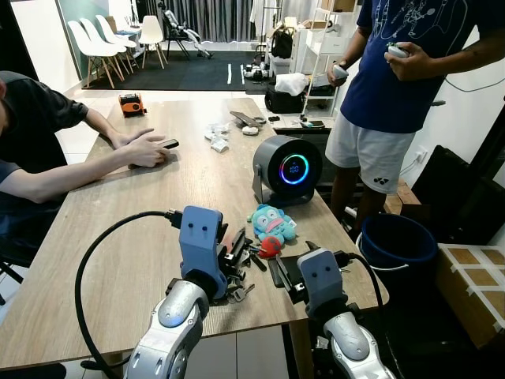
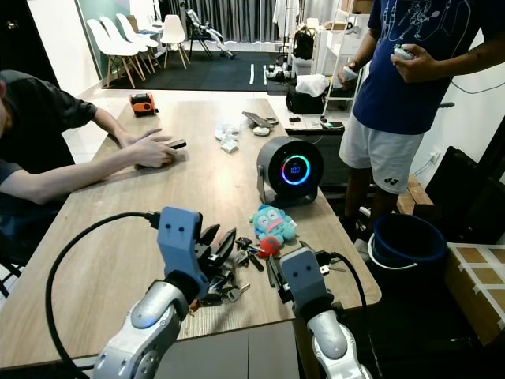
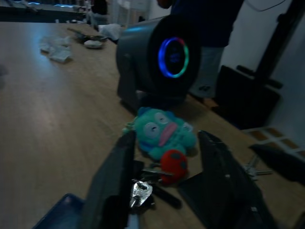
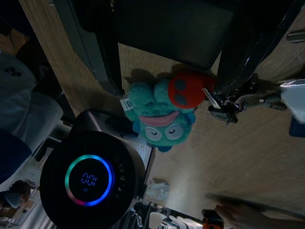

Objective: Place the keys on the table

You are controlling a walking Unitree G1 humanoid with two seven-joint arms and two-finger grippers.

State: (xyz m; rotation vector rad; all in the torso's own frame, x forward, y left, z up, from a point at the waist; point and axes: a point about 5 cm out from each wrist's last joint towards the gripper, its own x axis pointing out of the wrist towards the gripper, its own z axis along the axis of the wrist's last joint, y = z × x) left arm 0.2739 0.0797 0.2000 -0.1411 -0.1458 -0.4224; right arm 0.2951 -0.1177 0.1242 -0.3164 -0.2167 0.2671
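Over the keys [image 1: 241, 290], left claw [image 1: 233, 254] spread.

Setting: shared office or studio workspace with a lab character. Long wooden worktop [image 1: 118, 260], ahead of the jaws, carrying a round dark device with a glowing ring display [image 1: 289, 168], a teal plush toy [image 1: 272, 223], an orange tape measure [image 1: 131, 103] and small clutter. One person seated at the worktop [image 1: 43, 150], hands resting on it; another standing beside it [image 1: 398, 87], holding small controllers. Beyond: white chairs [image 1: 95, 43] at a second table, dark rug [image 1: 193, 71], grey curtains [image 1: 213, 16], white shelving [image 1: 319, 47], bags [image 1: 284, 99] on the floor. Blue bucket [image 1: 397, 243] beside the worktop.
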